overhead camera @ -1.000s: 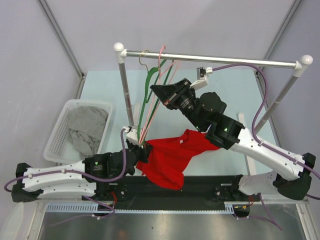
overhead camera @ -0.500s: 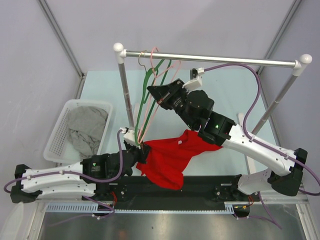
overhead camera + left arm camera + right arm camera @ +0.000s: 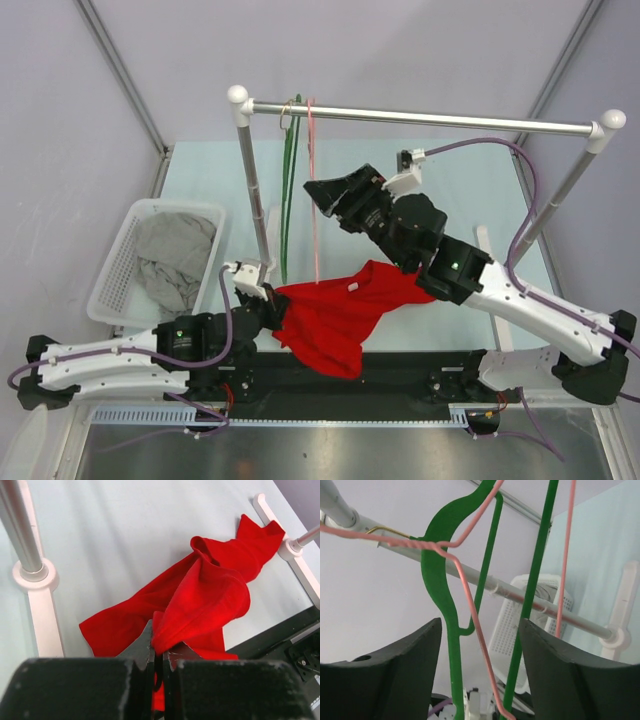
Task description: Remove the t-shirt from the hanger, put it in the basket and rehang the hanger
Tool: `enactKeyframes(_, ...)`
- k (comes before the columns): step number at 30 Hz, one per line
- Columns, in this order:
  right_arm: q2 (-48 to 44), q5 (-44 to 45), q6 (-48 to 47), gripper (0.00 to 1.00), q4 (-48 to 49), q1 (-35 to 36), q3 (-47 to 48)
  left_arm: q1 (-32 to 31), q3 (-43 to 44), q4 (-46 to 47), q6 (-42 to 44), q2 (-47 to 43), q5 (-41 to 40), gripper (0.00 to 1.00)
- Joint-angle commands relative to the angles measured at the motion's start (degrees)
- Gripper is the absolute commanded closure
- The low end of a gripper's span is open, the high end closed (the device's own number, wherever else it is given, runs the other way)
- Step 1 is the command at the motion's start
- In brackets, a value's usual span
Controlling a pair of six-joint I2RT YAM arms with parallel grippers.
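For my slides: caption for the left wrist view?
Left gripper shut on the red t-shirt, sprawled over the table by the rack post.

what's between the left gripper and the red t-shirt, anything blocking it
Nothing visible. The left gripper is shut on a fold of the red t-shirt, which lies on the table. The green hanger and pink hanger hang bare on the rail, in front of the open right gripper.
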Motion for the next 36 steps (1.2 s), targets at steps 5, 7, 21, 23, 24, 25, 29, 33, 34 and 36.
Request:
enactKeyframes(5,-14.65,0.85,-2.57,0.12,-8.82,0.40,-9.51,-0.10,-0.61,-3.45,-4.98,-4.49,-5.83,1.00)
enactKeyframes(7,-17.57,1.02,-3.01,0.09,-13.13,0.40,-12.16,-0.10,-0.87,-3.80,-5.94,-5.19,-6.27,1.00)
enactKeyframes(21,-33.50,-0.80,4.29,0.00,-15.80,-11.89,-43.52,1.48,-0.79,3.49,-9.72,1.66,1.61,0.97)
enactKeyframes(23,-32.53,-2.92,5.16,0.01,-12.99,-16.79,-46.09,3.23,-1.05,4.37,-12.00,4.03,4.69,0.97)
enactKeyframes(24,-31.74,-6.06,5.51,0.01,-12.10,-18.31,-47.14,3.94,-1.22,4.29,-13.14,4.82,6.10,0.96)
enactKeyframes(25,-30.08,-7.92,5.69,0.02,-11.13,-20.15,-48.98,5.51,-1.49,3.94,-14.20,5.87,9.08,0.94)
enactKeyframes(29,-26.12,-17.06,5.43,0.04,-5.77,-26.40,-51.63,10.00,-3.68,3.14,-18.07,7.11,16.56,0.40)
enactKeyframes(33,-24.71,-17.61,3.85,0.05,-4.89,-28.69,-53.22,12.46,-4.30,0.69,-19.66,9.48,22.98,0.00)
enactKeyframes(34,-24.36,-17.61,3.76,0.06,-4.19,-28.87,-54.18,12.64,-3.78,-0.54,-21.49,10.36,24.91,0.00)
enactKeyframes(36,-23.74,-17.78,3.50,0.10,-3.13,-29.22,-55.23,12.99,-3.34,-2.74,-22.56,13.78,26.59,0.00)
